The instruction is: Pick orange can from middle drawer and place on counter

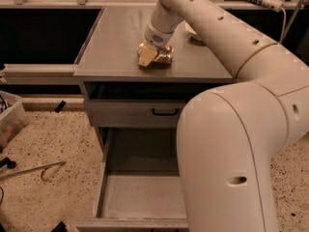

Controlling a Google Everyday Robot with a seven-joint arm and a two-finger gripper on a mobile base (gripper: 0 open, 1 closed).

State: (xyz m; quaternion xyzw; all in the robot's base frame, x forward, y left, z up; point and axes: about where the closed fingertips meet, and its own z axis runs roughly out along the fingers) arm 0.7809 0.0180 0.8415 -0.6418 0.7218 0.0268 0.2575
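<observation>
The orange can [165,55], shiny orange-gold, is at the counter [116,42] surface near its front middle. My gripper [153,56] comes down from the arm above and is opening to let go of the can, with one tan finger [146,58] on its left side. The middle drawer [140,197] is pulled open below, and its grey floor is bare. My arm's large white body hides the drawer's right part.
A white bowl [189,30] sits on the counter behind my arm, mostly hidden. A grey drawer front with a black handle [164,112] is closed under the counter. A plastic bin [12,122] and loose tools [29,170] lie on the speckled floor at left.
</observation>
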